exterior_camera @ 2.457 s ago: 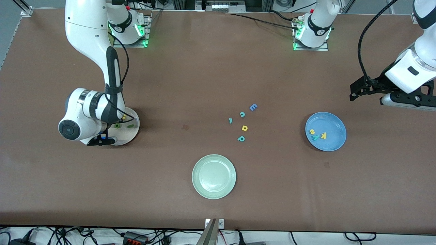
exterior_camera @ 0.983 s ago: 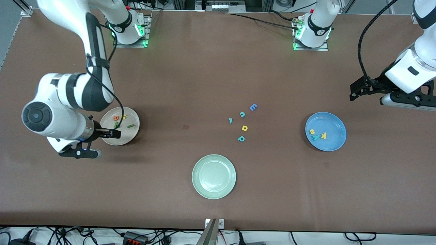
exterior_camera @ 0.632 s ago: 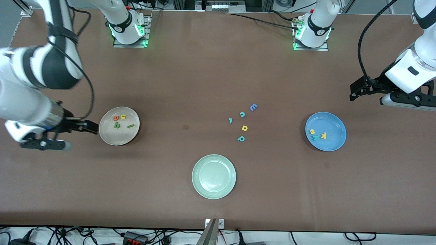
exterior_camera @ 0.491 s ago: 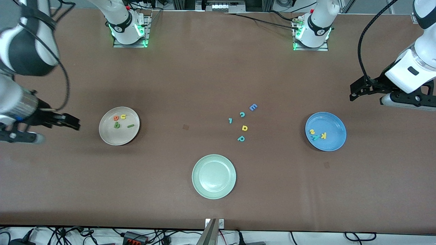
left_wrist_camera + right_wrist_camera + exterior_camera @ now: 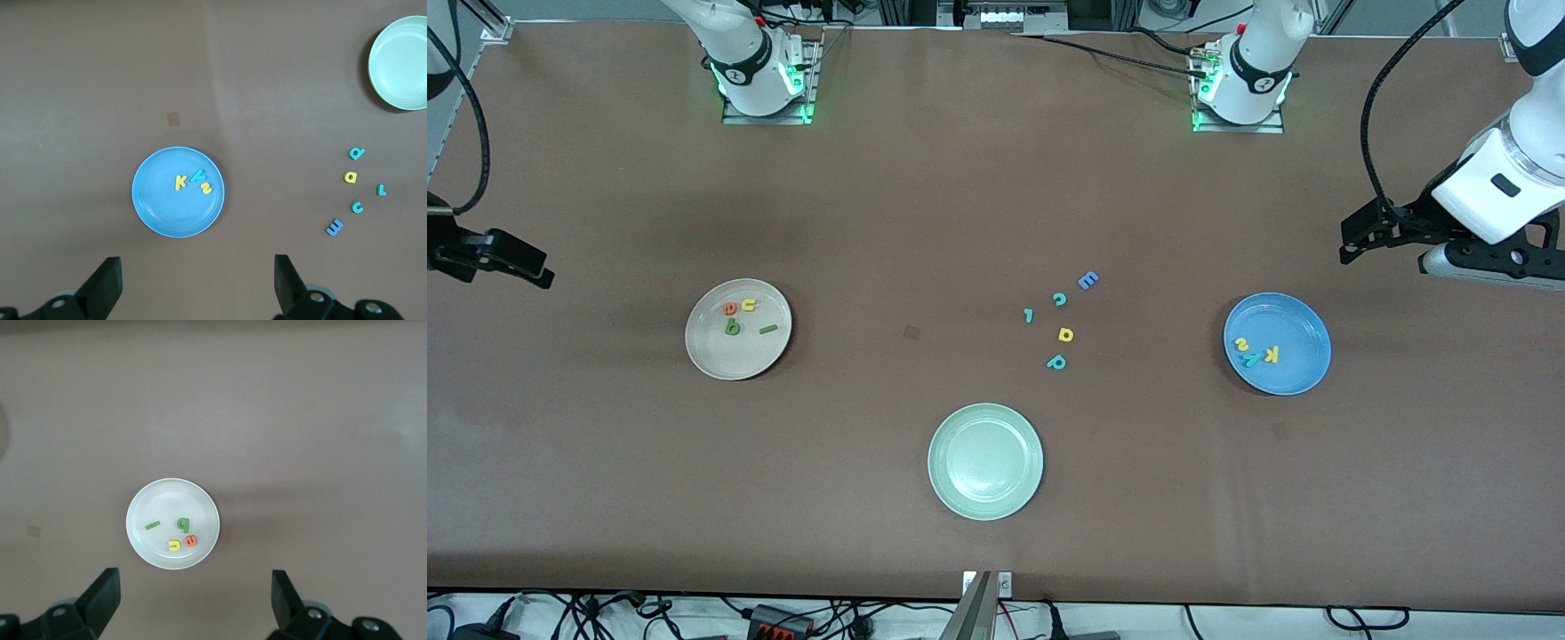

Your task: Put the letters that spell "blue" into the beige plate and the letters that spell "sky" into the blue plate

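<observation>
Green b (image 5: 733,327), l (image 5: 767,329), yellow u (image 5: 749,305), orange e (image 5: 730,308) lying in beige plate (image 5: 713,356) toward the right arm's table edge, s (image 5: 1240,343), k (image 5: 1272,354), y (image 5: 1252,359) resting in blue plate (image 5: 1303,373), left gripper (image 5: 197,283) and right gripper (image 5: 193,600) hanging spread wide, holding nothing, above the table's end edges.

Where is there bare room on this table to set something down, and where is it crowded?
Bare tabletop lies between the beige plate and the loose letters, and between the pale green plate and the blue plate. The strip in front of the arm bases is bare too. The loose letters are the crowded spot. The pale green plate holds nothing.
</observation>
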`<act>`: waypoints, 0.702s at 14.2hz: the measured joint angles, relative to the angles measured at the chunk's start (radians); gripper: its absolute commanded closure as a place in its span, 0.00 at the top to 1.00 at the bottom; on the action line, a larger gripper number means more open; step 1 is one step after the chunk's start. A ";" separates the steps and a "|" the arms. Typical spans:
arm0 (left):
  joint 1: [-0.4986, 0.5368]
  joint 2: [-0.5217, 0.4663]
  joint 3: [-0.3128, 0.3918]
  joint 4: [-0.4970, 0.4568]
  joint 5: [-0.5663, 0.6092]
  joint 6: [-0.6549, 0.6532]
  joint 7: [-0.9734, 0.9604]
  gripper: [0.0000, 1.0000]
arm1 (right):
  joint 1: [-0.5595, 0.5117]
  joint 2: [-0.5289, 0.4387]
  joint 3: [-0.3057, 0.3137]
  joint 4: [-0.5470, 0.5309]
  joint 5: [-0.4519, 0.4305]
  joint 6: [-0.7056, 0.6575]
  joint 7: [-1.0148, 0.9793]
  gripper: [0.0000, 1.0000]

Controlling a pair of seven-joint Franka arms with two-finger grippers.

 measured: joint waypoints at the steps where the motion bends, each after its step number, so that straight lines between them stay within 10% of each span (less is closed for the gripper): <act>1: 0.000 0.000 0.000 0.000 0.000 0.000 0.000 1.00 | -0.009 -0.006 0.000 0.001 0.000 -0.005 -0.005 1.00; 10: 0.000 0.000 0.000 0.000 0.000 0.000 0.000 1.00 | -0.024 -0.055 0.000 -0.063 -0.004 -0.046 -0.044 1.00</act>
